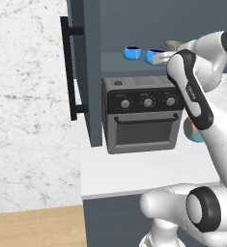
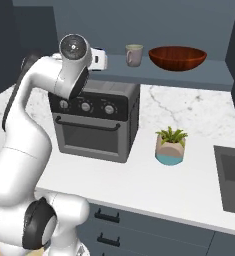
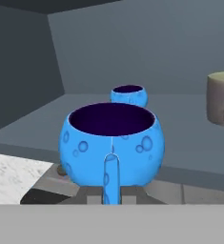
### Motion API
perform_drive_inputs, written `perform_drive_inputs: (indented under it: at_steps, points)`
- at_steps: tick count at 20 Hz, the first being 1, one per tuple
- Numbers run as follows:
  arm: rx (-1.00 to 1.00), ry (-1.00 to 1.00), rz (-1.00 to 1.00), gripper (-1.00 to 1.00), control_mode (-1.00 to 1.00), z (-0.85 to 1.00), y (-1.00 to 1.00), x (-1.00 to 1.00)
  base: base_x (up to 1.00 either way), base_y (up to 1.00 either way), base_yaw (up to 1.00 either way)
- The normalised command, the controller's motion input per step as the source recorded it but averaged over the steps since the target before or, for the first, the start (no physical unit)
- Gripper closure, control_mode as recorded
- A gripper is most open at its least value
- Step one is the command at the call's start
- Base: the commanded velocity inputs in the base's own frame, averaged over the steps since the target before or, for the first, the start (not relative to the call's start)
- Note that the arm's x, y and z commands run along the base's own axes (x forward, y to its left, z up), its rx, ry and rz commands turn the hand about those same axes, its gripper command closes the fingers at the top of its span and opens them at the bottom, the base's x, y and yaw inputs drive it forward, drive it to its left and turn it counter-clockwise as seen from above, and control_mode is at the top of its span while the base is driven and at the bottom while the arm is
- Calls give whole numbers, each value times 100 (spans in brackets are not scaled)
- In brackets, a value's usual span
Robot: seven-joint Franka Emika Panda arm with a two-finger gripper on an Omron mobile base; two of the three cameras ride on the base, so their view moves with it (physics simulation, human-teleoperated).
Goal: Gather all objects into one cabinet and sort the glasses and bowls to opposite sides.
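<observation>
My gripper [image 3: 111,193] is shut on the handle of a bright-blue cup [image 3: 112,143], which hangs just in front of the cabinet shelf [image 3: 189,143], above the oven top. A second blue cup [image 3: 128,94] stands further back on the shelf. To the right stands the grey-beige mug [image 3: 221,97]. From the left base, the held cup [image 1: 153,57] is at the gripper [image 1: 162,59], with the other cup [image 1: 132,53] to its left and the mug [image 1: 173,45] behind. The open cabinet door [image 1: 86,72] carries a black bar handle [image 1: 66,67]. The reddish-brown bowl [image 2: 177,57] sits right of the mug [image 2: 134,55]; the gripper [image 2: 101,59] is to their left.
A grey toaster oven [image 2: 96,120] stands on the white counter [image 2: 154,185] directly under the shelf. A small potted plant [image 2: 170,145] sits to its right, and a sink [image 2: 234,175] lies at the far right. Grey drawers [image 2: 139,230] run below the counter.
</observation>
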Motion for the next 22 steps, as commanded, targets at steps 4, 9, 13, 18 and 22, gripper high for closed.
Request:
perform_drive_inputs:
  at_steps: [4, 9, 13, 18, 22]
  points:
    - [0, 0, 0, 100, -100, -5, 0, 73, 0, 0, 0]
    - [0, 0, 0, 100, -100, -15, 0, 65, 0, 0, 0]
    - [0, 0, 0, 100, -100, -20, 0, 59, 0, 0, 0]
    - [0, 0, 0, 100, -100, -13, 0, 55, 0, 0, 0]
    - [0, 0, 0, 100, -100, -17, 0, 48, 0, 0, 0]
